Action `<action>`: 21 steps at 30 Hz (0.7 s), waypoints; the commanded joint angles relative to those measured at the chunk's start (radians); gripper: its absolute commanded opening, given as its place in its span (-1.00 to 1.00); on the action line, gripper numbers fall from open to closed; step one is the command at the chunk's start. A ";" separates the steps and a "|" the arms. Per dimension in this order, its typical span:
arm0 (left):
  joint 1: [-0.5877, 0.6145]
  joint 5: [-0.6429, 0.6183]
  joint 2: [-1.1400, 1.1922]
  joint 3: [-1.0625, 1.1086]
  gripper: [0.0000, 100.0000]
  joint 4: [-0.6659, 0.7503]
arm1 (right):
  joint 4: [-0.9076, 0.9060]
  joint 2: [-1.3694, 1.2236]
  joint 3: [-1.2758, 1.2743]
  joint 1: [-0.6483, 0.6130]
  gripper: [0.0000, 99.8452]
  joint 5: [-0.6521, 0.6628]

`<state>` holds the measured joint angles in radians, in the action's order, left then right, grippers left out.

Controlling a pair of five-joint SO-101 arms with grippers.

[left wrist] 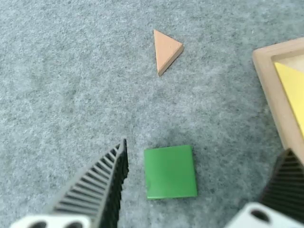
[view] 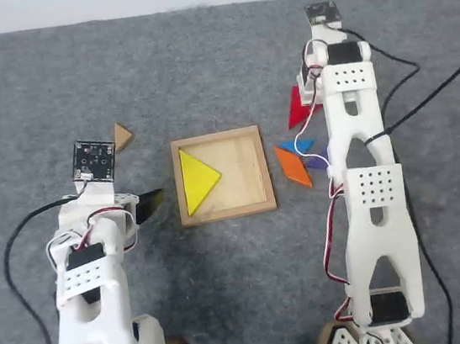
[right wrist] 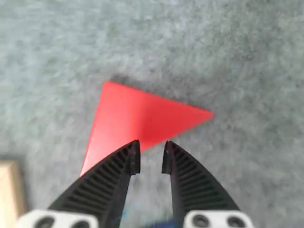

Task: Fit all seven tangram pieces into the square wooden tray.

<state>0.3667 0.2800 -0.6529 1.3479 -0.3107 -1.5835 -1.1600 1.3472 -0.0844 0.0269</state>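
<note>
Tray (view: 227, 214) sits on grey carpet (view: 200, 74); we note left gripper (left wrist: 205, 148) spread, right gripper (right wrist: 151, 145) barely parted.

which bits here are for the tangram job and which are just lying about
Job: wooden tray, yellow triangle, red triangle, green square, tan triangle, orange parallelogram, blue piece, purple piece.
Lying about: grey mat, arm cables.

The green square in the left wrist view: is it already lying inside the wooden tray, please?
No, the green square lies flat on the grey carpet, outside the wooden tray and apart from its rim.
</note>
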 commanded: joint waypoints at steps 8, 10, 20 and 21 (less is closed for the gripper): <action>-0.006 -0.009 -0.023 -0.008 -0.11 0.025 | 0.150 -0.107 0.285 -0.058 -0.99 0.008; -0.002 -0.008 -0.025 0.002 -0.11 0.021 | 0.263 -0.163 0.252 -0.070 -0.98 0.011; -0.006 0.092 -0.031 0.028 -0.11 0.021 | 0.179 -0.196 0.241 -0.094 -0.99 0.095; -0.005 0.092 -0.031 0.028 -0.11 0.021 | 0.157 -0.199 0.241 -0.094 -0.99 0.120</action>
<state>0.3667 0.3445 -0.6529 1.3817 -0.3107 -1.3748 -1.3947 1.5758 -0.1672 0.0806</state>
